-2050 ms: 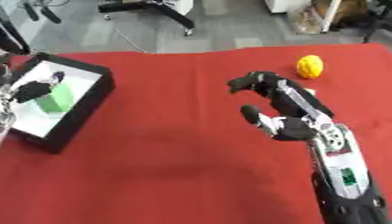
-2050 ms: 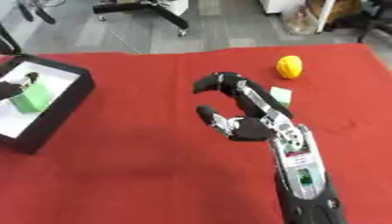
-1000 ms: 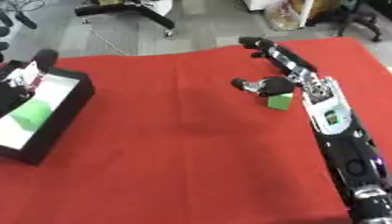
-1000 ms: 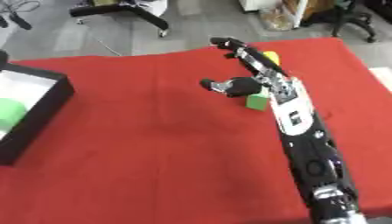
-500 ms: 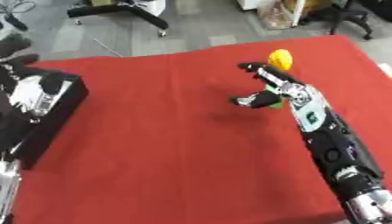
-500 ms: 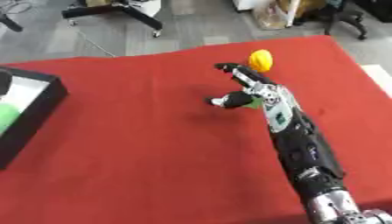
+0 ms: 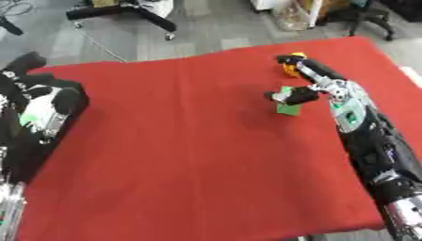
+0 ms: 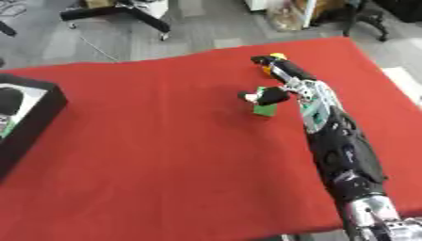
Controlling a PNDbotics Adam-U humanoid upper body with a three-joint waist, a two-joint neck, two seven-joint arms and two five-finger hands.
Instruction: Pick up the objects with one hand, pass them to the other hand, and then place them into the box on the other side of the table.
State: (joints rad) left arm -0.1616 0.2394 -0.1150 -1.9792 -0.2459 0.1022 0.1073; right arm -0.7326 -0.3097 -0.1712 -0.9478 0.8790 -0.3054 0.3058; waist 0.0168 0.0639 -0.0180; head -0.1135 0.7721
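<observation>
One green block [image 7: 289,104] sits right under your right hand [image 7: 317,89], just at its 7 o'clock, with the thumb held above the block and the fingers [image 7: 298,65] stretched straight toward 11 o'clock over the yellow object [image 7: 290,70]. Nothing is clasped yet. Your left hand [image 7: 25,89] rests far off at 9 o'clock over the black box [image 8: 33,120], fingers unclear.

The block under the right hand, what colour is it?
Green; the block shows best in the left eye view, just under the right hand.
</observation>
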